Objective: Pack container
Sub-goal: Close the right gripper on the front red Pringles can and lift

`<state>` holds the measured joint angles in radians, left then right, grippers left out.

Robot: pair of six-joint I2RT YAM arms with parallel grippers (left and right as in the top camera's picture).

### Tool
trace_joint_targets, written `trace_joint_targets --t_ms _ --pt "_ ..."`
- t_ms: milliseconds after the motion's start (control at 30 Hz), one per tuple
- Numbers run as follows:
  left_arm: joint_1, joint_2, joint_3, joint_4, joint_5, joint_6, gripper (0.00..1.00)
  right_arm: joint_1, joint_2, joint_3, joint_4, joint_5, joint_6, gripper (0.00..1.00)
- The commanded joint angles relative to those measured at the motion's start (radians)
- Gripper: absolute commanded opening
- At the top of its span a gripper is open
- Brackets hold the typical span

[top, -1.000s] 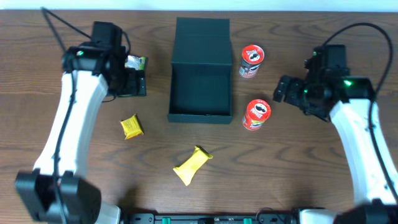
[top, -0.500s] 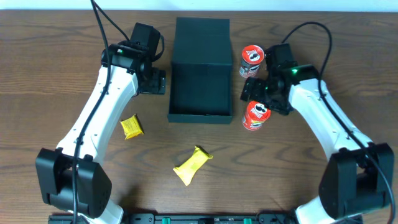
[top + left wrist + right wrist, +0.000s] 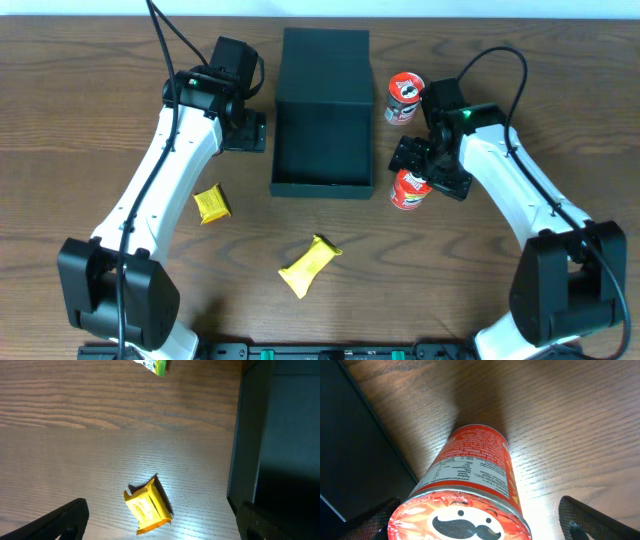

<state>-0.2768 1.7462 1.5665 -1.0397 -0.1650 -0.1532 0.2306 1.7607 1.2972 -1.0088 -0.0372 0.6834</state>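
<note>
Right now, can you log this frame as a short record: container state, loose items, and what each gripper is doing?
container: dark teal-black square rigid box, flap lid open, nothing visible inside
cans: far small red snack can and near small red snack can, both upright, right of the box
packets: small square yellow packet, long yellow packet, green-and-white packet, all outside the box
left gripper: open, empty, beside the box's left wall
right gripper: open, over the near can, not closed on it
</note>
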Motion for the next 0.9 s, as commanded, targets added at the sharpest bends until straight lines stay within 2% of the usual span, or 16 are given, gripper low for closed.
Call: trace_joint_targets --t_ms 0,67,267,433,867 --pt "0.001 0.009 0.013 -0.003 -0.018 0.000 0.95 0.011 0.002 0.012 -0.004 0.002 0.048 0.99" --pt "0.001 0.009 0.013 -0.003 -0.018 0.000 0.96 0.012 0.003 0.012 -0.006 -0.008 0.061 0.99" --pt "0.001 0.009 0.013 -0.003 -0.018 0.000 0.95 0.013 0.003 0.012 -0.005 -0.020 0.076 0.85" --pt "0.001 0.009 0.013 -0.003 -0.018 0.000 0.95 0.013 0.002 0.012 -0.002 -0.026 0.087 0.79" --pt "0.001 0.009 0.013 0.002 -0.018 0.000 0.95 0.013 0.002 0.012 0.024 -0.050 0.087 0.71"
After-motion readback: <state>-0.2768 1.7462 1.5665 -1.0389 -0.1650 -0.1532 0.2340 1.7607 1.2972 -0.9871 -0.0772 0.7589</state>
